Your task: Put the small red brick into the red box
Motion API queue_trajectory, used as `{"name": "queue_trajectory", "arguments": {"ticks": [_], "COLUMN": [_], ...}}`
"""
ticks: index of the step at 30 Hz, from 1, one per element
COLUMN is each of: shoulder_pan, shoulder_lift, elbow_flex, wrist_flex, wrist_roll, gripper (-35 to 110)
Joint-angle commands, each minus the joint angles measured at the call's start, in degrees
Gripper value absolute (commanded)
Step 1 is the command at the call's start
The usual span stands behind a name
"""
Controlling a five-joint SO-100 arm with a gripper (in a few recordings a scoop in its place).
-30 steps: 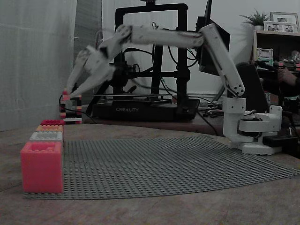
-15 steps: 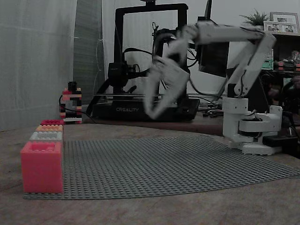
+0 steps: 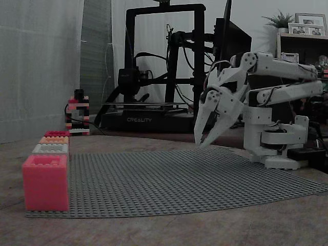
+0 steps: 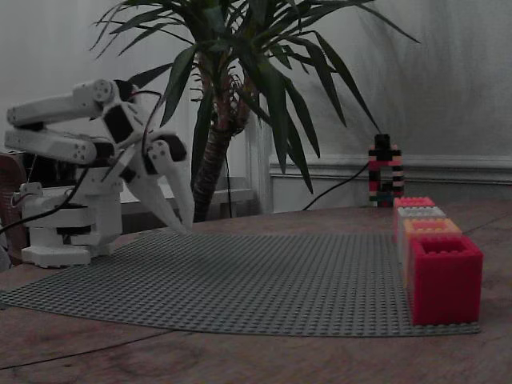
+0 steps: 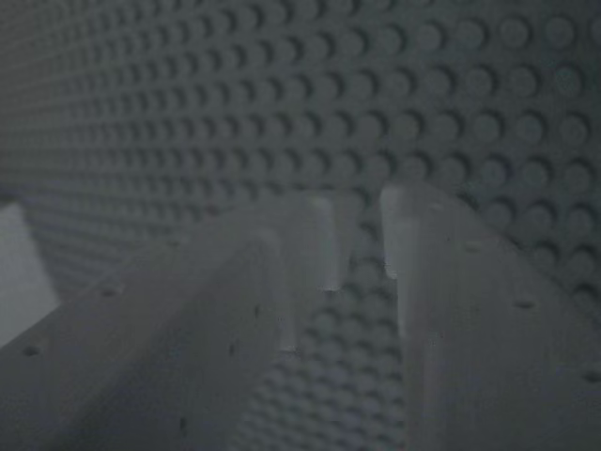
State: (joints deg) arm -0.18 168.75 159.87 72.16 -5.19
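A pink box [image 3: 45,182] [image 4: 444,276] stands open-topped on the front corner of the grey studded baseplate [image 3: 179,179] [image 4: 256,280]. Behind it in a row sit a grey brick [image 3: 50,148], an orange brick [image 3: 54,140] and the red box [image 3: 56,134] [image 4: 414,202]. My white arm is folded back by its base. The gripper [image 3: 200,145] [image 4: 184,230] points down just above the baseplate's far side, well away from the bricks. In the wrist view its fingers [image 5: 310,244] almost meet over bare studs, with nothing between them.
A small striped brick tower [image 3: 77,115] [image 4: 384,172] stands behind the row, off the plate. A black 3D printer [image 3: 159,118] fills the back of the table. A potted palm [image 4: 232,104] rises behind the plate. The arm's base [image 3: 271,138] sits at the plate's edge.
The arm has swung from reaching out above the brick tower, across the plate, and folded down beside its base. The bricks and boxes have not moved.
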Motion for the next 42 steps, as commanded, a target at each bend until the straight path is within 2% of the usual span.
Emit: {"name": "queue_trajectory", "arguments": {"ticks": [1, 16, 42], "shoulder_pan": [-1.8, -2.9, -0.2], "shoulder_lift": [4.2, 15.7, 15.7], "elbow_flex": [1.2, 3.6, 3.6], "wrist_flex": [2.3, 8.6, 8.6], "wrist_roll": [-0.2, 3.5, 5.2], "gripper": [0, 0, 0]}}
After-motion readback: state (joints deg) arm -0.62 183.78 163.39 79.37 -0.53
